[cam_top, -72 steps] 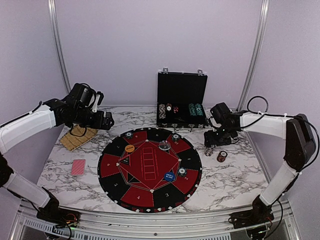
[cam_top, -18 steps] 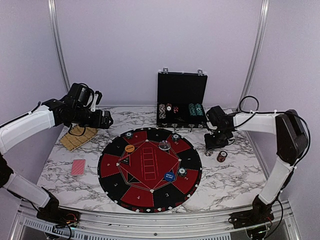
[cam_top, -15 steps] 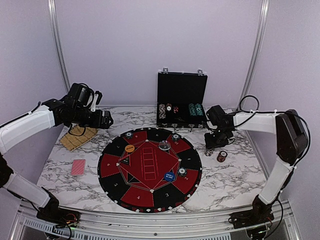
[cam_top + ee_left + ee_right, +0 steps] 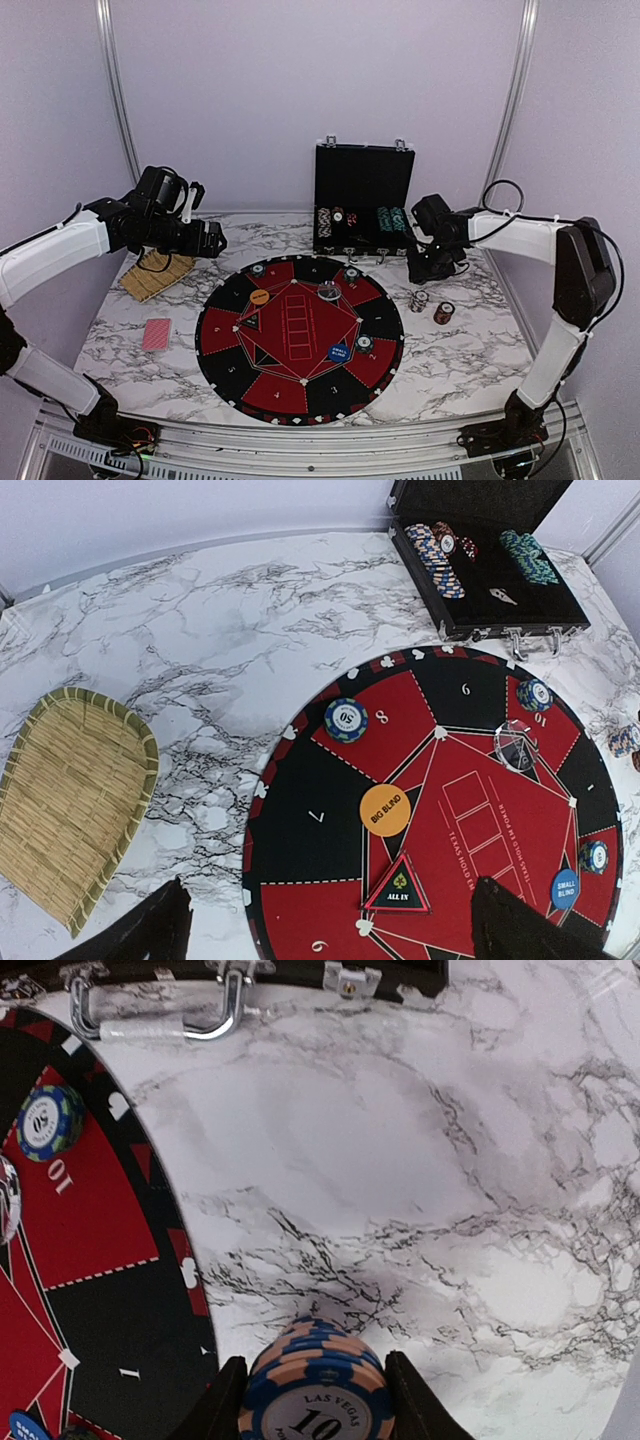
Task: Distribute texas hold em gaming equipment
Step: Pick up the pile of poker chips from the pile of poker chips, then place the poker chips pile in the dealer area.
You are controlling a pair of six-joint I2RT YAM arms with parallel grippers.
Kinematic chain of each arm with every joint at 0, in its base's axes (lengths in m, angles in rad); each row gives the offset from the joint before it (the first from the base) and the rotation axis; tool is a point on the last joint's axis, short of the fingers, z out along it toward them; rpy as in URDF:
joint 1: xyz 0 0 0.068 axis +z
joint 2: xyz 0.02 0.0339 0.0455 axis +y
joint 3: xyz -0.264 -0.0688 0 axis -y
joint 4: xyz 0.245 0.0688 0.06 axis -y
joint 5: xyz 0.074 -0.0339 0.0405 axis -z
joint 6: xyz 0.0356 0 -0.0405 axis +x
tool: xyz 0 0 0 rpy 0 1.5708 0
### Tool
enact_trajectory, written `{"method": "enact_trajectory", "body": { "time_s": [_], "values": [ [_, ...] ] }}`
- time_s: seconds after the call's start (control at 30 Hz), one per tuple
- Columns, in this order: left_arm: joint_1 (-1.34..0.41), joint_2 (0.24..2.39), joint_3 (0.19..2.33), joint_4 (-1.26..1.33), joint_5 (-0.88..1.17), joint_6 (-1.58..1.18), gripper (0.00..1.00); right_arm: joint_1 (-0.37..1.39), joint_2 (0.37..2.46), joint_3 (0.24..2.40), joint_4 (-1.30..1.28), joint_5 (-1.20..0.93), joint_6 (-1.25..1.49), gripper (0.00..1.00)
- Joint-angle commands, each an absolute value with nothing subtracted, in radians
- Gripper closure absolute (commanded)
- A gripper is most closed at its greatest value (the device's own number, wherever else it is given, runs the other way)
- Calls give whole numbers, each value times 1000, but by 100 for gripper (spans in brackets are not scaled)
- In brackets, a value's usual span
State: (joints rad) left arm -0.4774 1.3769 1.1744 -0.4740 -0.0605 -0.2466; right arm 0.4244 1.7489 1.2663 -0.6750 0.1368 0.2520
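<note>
Right wrist, right fingers point(image 4: 222, 1405) open just above round stripe-edged chip stack point(image 4: 318, 1400), marble tabletop point(image 4: 400, 1160), left fingers point(image 4: 150, 930) wide

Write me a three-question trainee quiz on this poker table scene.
1. True or false: the black case stands open.
2. The orange BIG BLIND disc lies on: A the round mat, B the woven tray, C bare marble.
3. What number is printed on the chip stack at the bottom of the right wrist view?
Key: 1 true; 2 A; 3 10.
</note>
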Motion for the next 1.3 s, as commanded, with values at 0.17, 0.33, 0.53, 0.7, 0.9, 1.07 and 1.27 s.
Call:
{"method": "enact_trajectory", "body": {
  "time_s": [0.17,0.33,0.53,0.7,0.9,1.07,1.27],
  "values": [
    [-470,1357,1167,-455,-57,-243,1,517,1892,1494,-697,135,233,69],
    [-469,1357,1167,-456,-56,-244,1,558,2008,1597,-685,106,229,69],
    [-468,1354,1167,-455,-57,-245,1,586,2114,1683,-683,81,227,70],
    [-466,1356,1167,-454,-54,-244,1,589,2154,1692,-659,66,227,70],
    [-465,1355,1167,-456,-54,-245,1,591,2186,1695,-648,55,224,70],
    [-463,1355,1167,-455,-54,-245,1,591,2202,1697,-639,50,221,70],
    [-463,1356,1167,-455,-52,-244,1,597,2212,1697,-643,52,219,67]
  ]
}}
